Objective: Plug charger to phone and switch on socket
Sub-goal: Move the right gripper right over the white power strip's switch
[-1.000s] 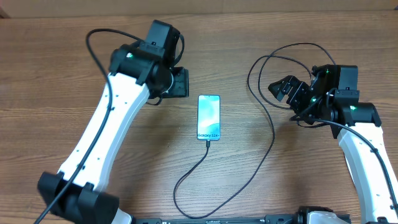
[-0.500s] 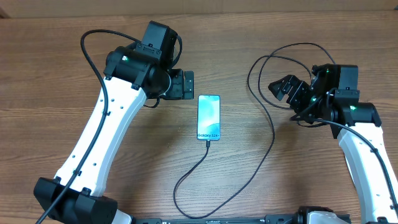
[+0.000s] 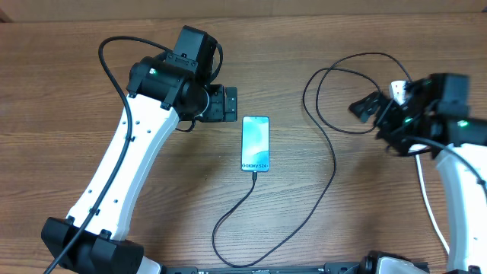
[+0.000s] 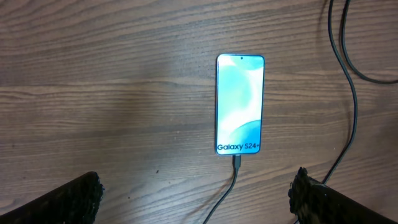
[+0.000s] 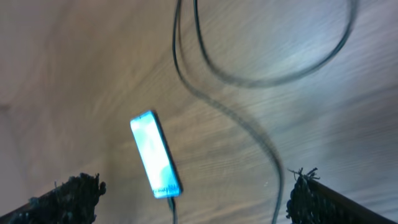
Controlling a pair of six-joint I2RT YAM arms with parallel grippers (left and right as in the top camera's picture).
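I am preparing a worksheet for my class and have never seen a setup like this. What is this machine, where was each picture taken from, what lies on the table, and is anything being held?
These are two robot arms working at a wooden table. One picture looks straight down from above. The other two come from a camera on each wrist, so that arm's own dark fingertips show in the bottom corners. On the table lies a lit phone, with a thin black charger cable running into its bottom edge. The left tool and the right tool are both open and hold nothing. The right wrist picture is blurred.
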